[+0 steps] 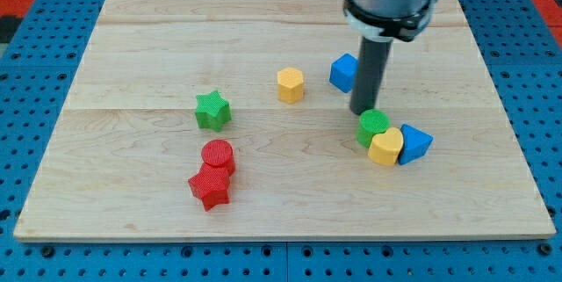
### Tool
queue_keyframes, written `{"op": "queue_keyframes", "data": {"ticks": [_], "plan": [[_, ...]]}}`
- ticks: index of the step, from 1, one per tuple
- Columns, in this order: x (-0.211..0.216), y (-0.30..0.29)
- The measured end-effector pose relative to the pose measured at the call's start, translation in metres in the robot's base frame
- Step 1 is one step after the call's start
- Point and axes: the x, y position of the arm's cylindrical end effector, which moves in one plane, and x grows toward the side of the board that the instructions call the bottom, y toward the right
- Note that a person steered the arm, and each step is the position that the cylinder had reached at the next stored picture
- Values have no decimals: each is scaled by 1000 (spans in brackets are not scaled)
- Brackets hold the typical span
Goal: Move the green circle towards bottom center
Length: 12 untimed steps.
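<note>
Wooden surface (132, 45), blocks logged from the view's left. Green star (212, 110) sits left of centre, alone. Below it, the red circle (218, 155) touches the red star (210, 186), which lies toward the view's bottom. Yellow hexagon (291, 84) near centre, standing apart. Blue block (343, 72), shape unclear, is partly behind the rod. The arm comes straight down from the view's top, rod vertical. My tip (363, 112) rests just above the green circle (373, 126), at or touching its upper edge. Green circle sits right of centre, pressed against the yellow heart (385, 147), with a blue wedge-like block (414, 144) touching on the heart's right. The tool is a plain rod with no jaws, so no apart-or-together state applies.
</note>
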Motion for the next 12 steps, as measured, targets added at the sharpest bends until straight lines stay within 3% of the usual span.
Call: {"op": "queue_keyframes", "data": {"ticks": [1,3,6,9,10,12], "plan": [[-1,49],[7,55],[41,6],[31,4],[10,-20],[30,-56]]}}
